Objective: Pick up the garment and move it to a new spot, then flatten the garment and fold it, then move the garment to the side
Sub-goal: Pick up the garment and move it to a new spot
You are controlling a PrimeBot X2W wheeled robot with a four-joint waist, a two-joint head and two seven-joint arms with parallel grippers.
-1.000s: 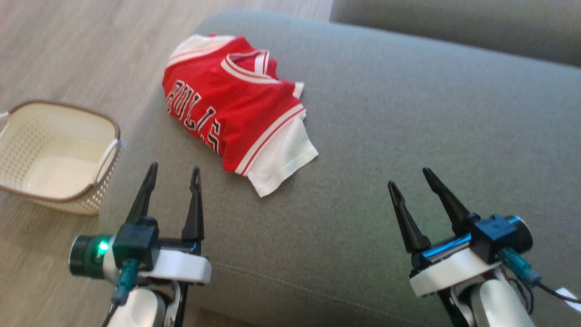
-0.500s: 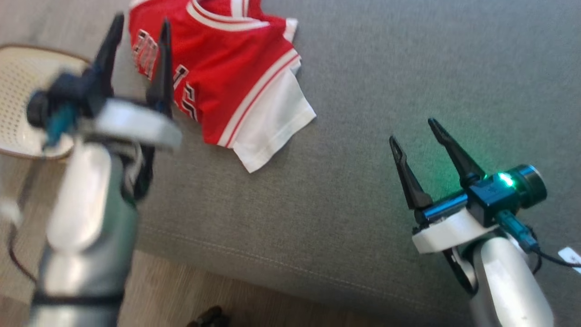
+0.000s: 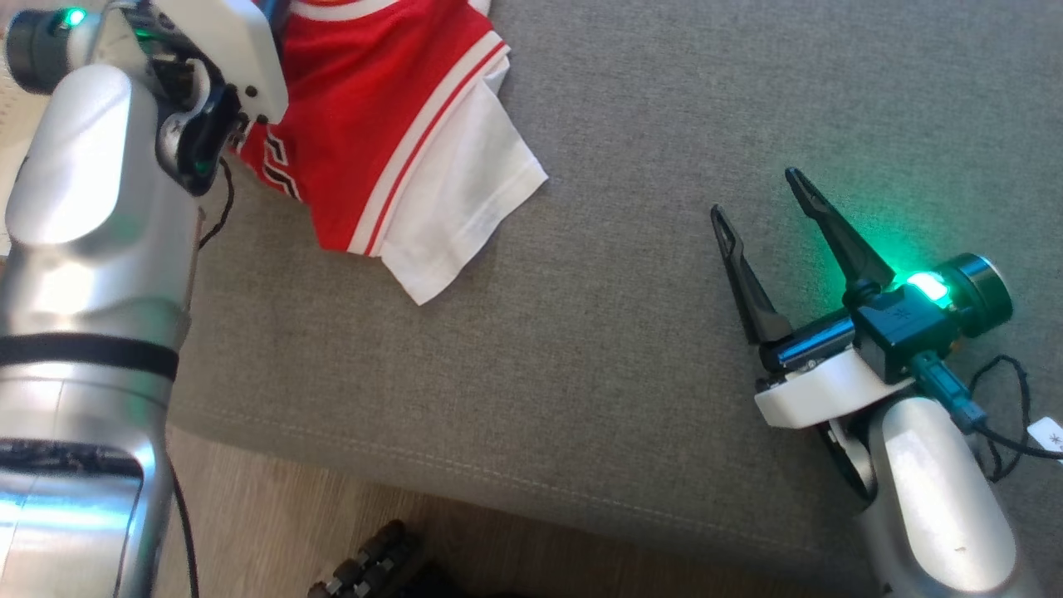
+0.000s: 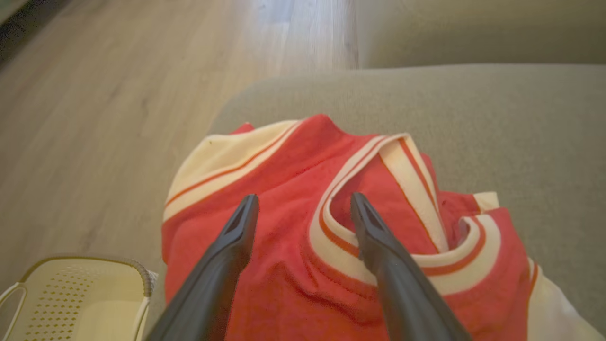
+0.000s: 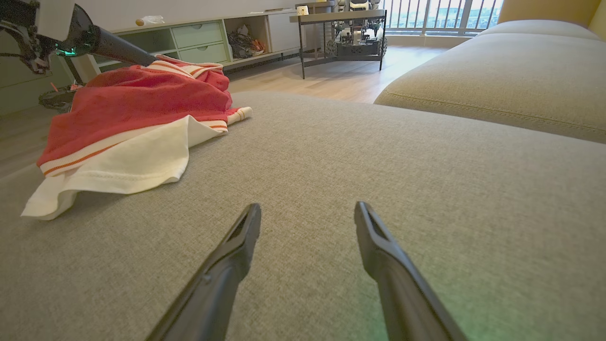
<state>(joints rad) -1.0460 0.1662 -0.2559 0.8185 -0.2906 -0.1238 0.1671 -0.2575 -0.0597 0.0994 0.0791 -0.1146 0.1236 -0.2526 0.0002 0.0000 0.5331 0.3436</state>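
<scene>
The garment (image 3: 378, 108), a red-and-white jersey, lies crumpled at the far left of the cushion (image 3: 631, 374); judged light, limp, apt to bunch; left gripper (image 4: 304, 198) poised over its collar (image 4: 319, 232), fingers apart, that band the likeliest hold; right gripper (image 3: 756, 193) likewise spread, empty.

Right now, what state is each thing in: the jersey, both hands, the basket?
jersey, crumpled in a heap on the sofa cushion, not gripped.
left hand, open, poised over the jersey; contact unclear.
right hand, open, holding nothing, over bare cushion.
basket, upright on the floor beside the cushion.
</scene>
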